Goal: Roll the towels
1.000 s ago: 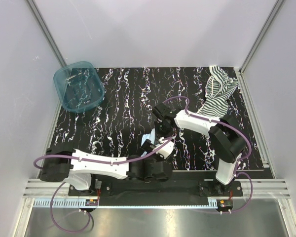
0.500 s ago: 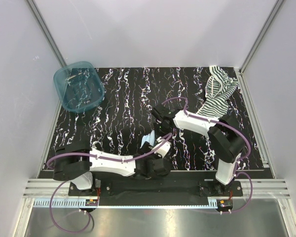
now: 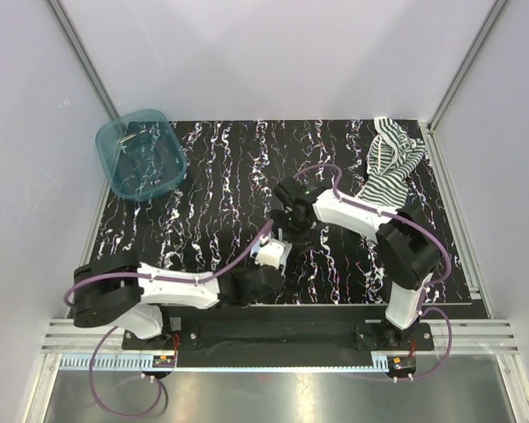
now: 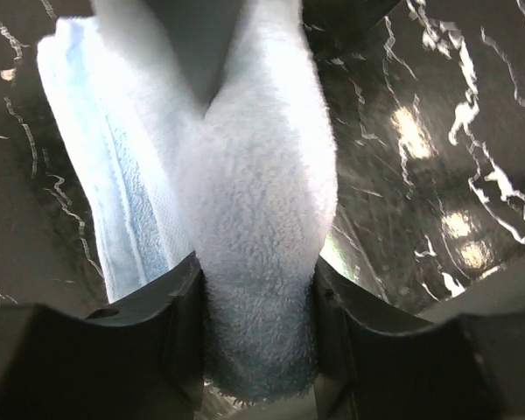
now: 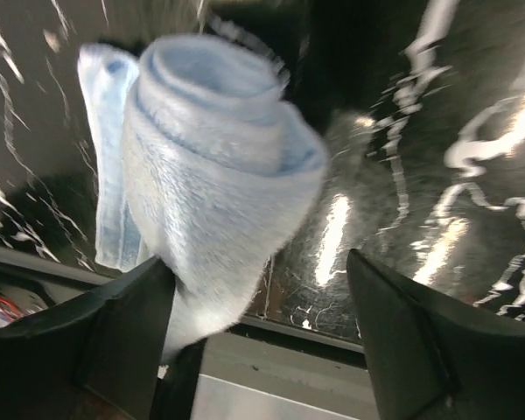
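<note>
The left hand [image 4: 258, 328] is clamped on the pale blue towel [image 4: 254, 192], a fluffy roll whose long axis runs straight out from between the fingers, with a flat tail alongside. The right hand [image 5: 262, 341] gapes wide around the roll's spiral end. The roll is at the near middle of the tabletop [image 3: 212, 176]. The striped towel [image 3: 390, 167] lies crumpled at the far right corner.

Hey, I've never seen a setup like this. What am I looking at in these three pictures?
These are two robot arms bolted to a table. The wide picture looks down from above. The other two come from a camera on each wrist. On the table's black top lie a striped towel and a teal basket. The left pincer grips a rolled pale blue towel. The right pincer stands open by that roll.
</note>
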Action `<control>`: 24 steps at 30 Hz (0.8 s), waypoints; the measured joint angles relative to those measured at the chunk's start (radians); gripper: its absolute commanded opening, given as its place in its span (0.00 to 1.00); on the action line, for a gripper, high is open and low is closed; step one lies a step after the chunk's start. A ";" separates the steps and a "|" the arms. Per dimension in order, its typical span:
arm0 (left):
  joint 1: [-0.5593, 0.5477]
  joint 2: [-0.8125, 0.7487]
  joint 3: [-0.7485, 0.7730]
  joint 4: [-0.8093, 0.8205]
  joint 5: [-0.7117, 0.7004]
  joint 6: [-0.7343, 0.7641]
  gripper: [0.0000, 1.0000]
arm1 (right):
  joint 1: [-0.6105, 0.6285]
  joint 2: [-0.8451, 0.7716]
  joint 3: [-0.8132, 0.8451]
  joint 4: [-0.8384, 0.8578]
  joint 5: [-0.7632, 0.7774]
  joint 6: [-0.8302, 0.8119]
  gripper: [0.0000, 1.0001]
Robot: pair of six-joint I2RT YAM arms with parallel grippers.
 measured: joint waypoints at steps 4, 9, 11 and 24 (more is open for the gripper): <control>0.103 -0.100 -0.112 0.117 0.113 0.000 0.43 | -0.063 -0.085 0.000 0.019 0.035 0.021 0.89; 0.251 -0.225 -0.256 0.255 0.287 -0.020 0.44 | -0.104 -0.249 -0.040 0.136 0.050 0.039 0.89; 0.304 -0.264 -0.314 0.316 0.362 -0.037 0.42 | -0.104 -0.307 -0.090 0.203 0.037 0.047 0.88; 0.578 -0.206 -0.542 0.785 0.758 -0.204 0.38 | -0.103 -0.331 -0.562 0.718 -0.221 0.211 0.86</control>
